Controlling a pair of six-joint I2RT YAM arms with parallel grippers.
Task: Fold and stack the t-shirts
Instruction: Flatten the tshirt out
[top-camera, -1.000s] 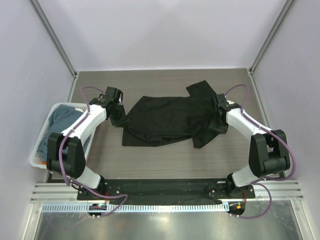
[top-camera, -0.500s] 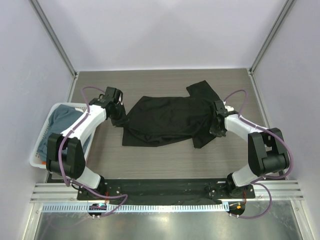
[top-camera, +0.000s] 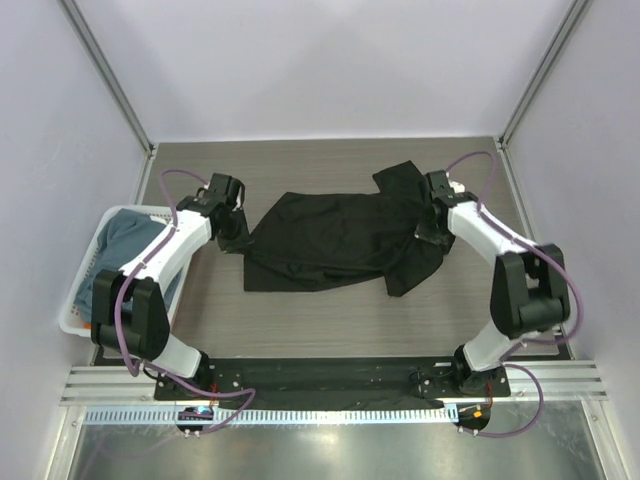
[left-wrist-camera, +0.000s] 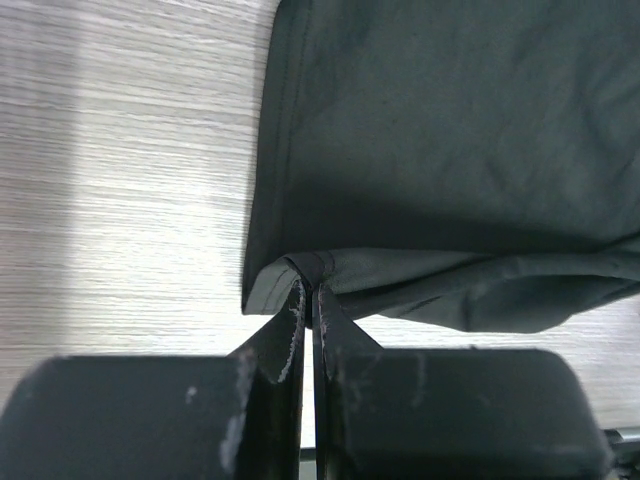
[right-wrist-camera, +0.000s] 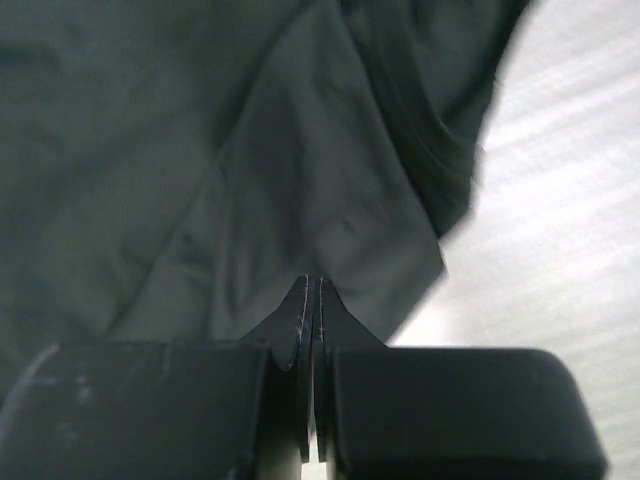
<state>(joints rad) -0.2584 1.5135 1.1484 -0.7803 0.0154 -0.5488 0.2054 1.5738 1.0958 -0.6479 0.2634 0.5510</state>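
White lattice basket (top-camera: 68, 320) at left edge of grey wood-grain table (top-camera: 330, 320); pale walls around.

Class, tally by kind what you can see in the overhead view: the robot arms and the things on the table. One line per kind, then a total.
Robot arms: 2 (left arm, right arm)
black t-shirt: 1
blue-grey garment, in the basket: 1
white basket: 1
Total: 5

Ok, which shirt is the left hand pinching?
The black t-shirt, spread on the table, left hand shut on one end, right hand shut empty above the other. The blue-grey t-shirt lies in the white basket.
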